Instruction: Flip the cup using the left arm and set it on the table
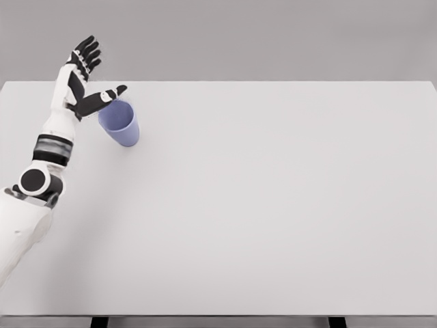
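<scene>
my left hand (83,78) is up at the far left part of the bench (273,205), fingers (87,51) stretched out and spread, holding nothing. my thumb (109,94) reaches out sideways over the rim of the cup (121,124); i cannot tell whether it touches the rim. the cup is blue and stands mouth up on the bench, just beside and below my palm, on the thumb side. my forearm (58,133) runs back from the hand toward the lower left corner, lying over the bench's left edge.
</scene>
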